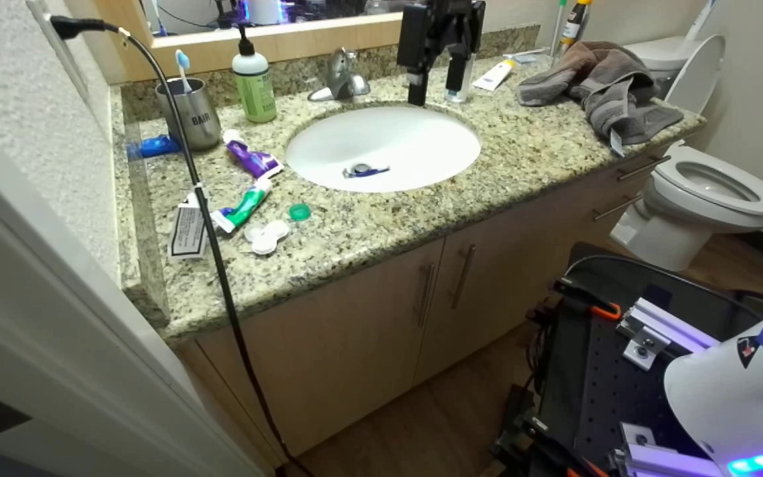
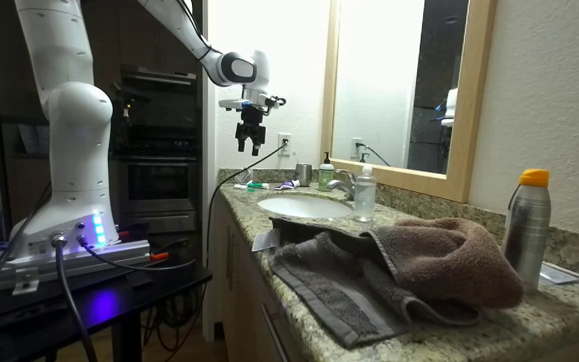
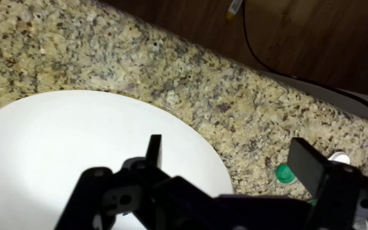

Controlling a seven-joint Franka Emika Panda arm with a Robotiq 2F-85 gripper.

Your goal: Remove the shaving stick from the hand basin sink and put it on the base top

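Claw [image 2: 248, 150], its jaws spread apart, hangs well above the counter [image 1: 368, 222]; past the front edge, the shaving stick [image 1: 373, 172] lies in the basin [image 1: 421, 149] by the drain [image 1: 360, 168]; the tap [image 1: 342, 78] stands near the back edge.

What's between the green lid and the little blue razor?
Just a strip of speckled countertop, then the white sink's inner wall, as an exterior view shows.

steel cup [image 1: 201, 109], toothbrush [image 1: 183, 68] standing in it; nr it grn soap btl [image 1: 257, 93] w/ blk pump [image 1: 245, 44]. purple tube [image 1: 252, 159] nr grn/wht tube [image 1: 247, 205]. grn cap [image 1: 299, 212] beside wht lobed item [image 1: 266, 237]. rumpled brn/grey towel [image 2: 400, 281] nr spray can [image 2: 526, 234] w/ orange cap [image 2: 534, 177].
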